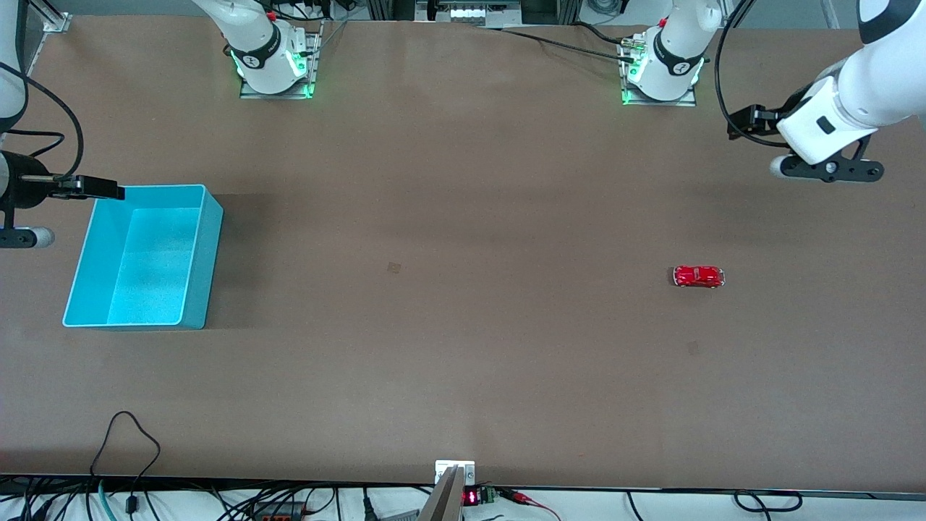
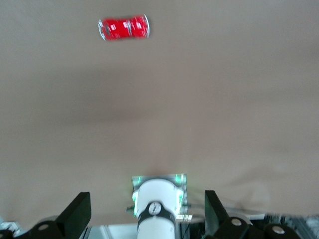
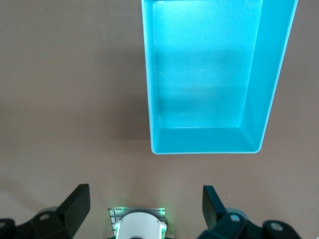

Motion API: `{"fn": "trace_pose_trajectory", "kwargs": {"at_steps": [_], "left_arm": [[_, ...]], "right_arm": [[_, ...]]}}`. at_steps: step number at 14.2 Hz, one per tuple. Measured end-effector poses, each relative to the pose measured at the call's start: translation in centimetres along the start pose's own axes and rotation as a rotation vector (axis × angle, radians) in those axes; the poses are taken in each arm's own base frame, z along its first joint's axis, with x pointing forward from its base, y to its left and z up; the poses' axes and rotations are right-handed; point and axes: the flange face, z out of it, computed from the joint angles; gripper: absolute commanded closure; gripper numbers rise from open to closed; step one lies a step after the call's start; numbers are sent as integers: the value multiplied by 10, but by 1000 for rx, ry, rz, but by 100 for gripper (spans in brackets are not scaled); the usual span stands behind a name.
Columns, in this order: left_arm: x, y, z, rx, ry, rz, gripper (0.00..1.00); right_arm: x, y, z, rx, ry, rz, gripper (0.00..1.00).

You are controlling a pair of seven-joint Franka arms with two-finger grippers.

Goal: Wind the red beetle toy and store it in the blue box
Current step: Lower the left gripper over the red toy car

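The red beetle toy [image 1: 698, 276] stands on its wheels on the bare brown table toward the left arm's end; it also shows in the left wrist view [image 2: 124, 27]. The blue box [image 1: 204, 260] stands empty toward the right arm's end and shows from above in the right wrist view [image 3: 199, 140]. My left gripper [image 1: 830, 169] hangs in the air over the table's left-arm end, well apart from the toy, open and empty [image 2: 147, 211]. My right gripper [image 1: 18, 236] hangs beside the box at the table's edge, open and empty [image 3: 145, 204].
The right arm's base [image 1: 275, 61] and the left arm's base [image 1: 662, 72] stand along the table's edge farthest from the front camera. Cables [image 1: 130, 441] lie at the edge nearest to it. The wide stretch of table between toy and box is bare.
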Motion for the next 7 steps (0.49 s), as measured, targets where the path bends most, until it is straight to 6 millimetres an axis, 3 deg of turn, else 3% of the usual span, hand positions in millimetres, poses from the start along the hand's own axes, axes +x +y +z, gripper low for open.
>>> {"fn": "trace_pose_trajectory", "kwargs": {"at_steps": [4,7], "left_arm": [[15,0,8,1,22,285,0],[42,-4,32,29,98,505,0]], "right_arm": [[-1,0,1,1,-12,0,0],[-1,0,1,1,-12,0,0]]}}
